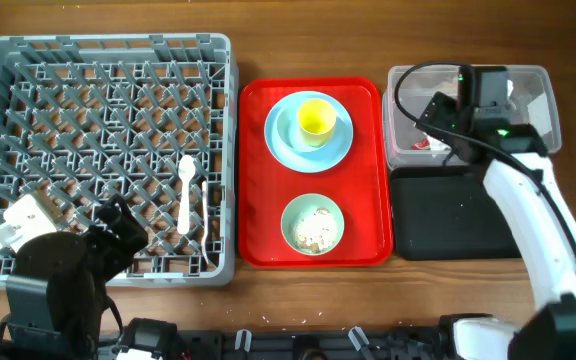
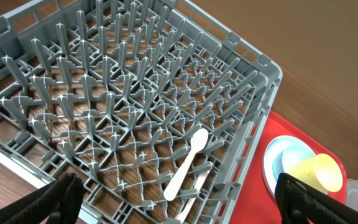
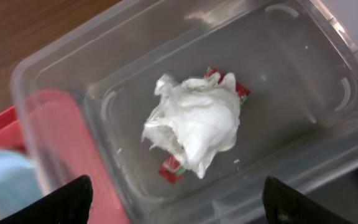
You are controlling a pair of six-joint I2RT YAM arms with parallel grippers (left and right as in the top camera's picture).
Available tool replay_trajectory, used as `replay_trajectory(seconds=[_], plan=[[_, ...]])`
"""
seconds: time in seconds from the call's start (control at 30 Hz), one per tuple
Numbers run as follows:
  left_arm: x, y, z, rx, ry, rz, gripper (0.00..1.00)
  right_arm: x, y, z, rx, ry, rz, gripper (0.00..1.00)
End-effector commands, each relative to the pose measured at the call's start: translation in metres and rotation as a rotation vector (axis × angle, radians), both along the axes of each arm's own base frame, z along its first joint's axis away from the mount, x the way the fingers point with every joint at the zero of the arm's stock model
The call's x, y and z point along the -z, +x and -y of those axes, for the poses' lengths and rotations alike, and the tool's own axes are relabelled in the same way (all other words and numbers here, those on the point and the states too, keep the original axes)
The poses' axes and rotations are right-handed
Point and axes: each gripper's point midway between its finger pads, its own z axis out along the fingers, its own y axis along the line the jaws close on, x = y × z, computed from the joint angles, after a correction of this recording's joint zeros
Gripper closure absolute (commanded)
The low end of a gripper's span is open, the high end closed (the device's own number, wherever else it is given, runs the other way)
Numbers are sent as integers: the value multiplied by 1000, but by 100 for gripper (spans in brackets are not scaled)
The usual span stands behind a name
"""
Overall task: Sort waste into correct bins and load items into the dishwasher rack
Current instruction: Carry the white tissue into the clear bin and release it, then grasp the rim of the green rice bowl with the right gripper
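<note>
The crumpled white wrapper (image 3: 194, 121) with red print lies loose on the floor of the clear tub (image 3: 291, 56), where a red bit of the wrapper (image 1: 426, 143) shows in the overhead view. My right gripper (image 3: 182, 205) hangs open just above it, holding nothing, over the clear tub (image 1: 528, 110). My left gripper (image 2: 179, 205) is wide open and empty over the near side of the grey rack (image 2: 104, 93). A white spoon (image 2: 188, 163) and a fork (image 2: 199, 185) lie in that rack (image 1: 28, 60). Light blue plate (image 1: 286, 140), yellow cup (image 1: 315, 118) and bowl (image 1: 313, 223) with beige scraps sit on the red tray (image 1: 363, 180).
The shallow black tray (image 1: 455, 212) sits right below the clear tub, beside the red tray. My left gripper (image 1: 123, 228) and its arm cover the rack's near left corner. A cable loops over the tub above my right gripper (image 1: 430, 120).
</note>
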Motion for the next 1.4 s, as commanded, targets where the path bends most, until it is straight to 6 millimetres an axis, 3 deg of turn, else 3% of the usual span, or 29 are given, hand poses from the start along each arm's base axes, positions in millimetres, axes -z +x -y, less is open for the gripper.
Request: replay_trajectory(seconds=[0.0,0.07,0.1,0.17,0.3,0.37,0.4,0.5,0.53,0.57,0.73,0.87,1.07,1.27,1.37], plan=[[-3,-1,-4,-23,2,14,0,-67,-13,-48,-280,145,141,16],[-3,-1,-4,-23,2,14,0,-80,-37,-77,-406,251,139,26],[-3,-1,-4,-23,2,13,0,-79,-51,-87,-442,287,109,39],[-3,-1,-4,-23,2,14,0,-73,-75,-110,-515,347,28,96],[-3,-1,-4,-23,2,14,0,-39,-123,-177,-735,379,-133,96],[-3,-1,-4,-23,2,13,0,-24,-136,-204,-831,363,-151,96],[-3,-1,-4,-23,2,14,0,-6,-141,-213,-817,321,-177,96],[-3,-1,-4,-23,2,14,0,39,-141,-217,-667,199,-230,94],[-3,-1,-4,-23,2,14,0,61,-141,-228,-672,170,-257,94],[-3,-1,-4,-23,2,14,0,68,-141,-231,-675,164,-271,93],[-3,-1,-4,-23,2,14,0,112,-144,-228,-655,106,-394,92],[-3,-1,-4,-23,2,13,0,131,-138,-211,-592,4,-418,91],[-3,-1,-4,-23,2,13,0,127,-105,-166,-377,-150,-324,89],[-3,-1,-4,-23,2,14,0,123,-76,-112,-182,-151,-301,85],[-3,-1,-4,-23,2,14,0,116,-65,-116,-271,-113,-310,81]])
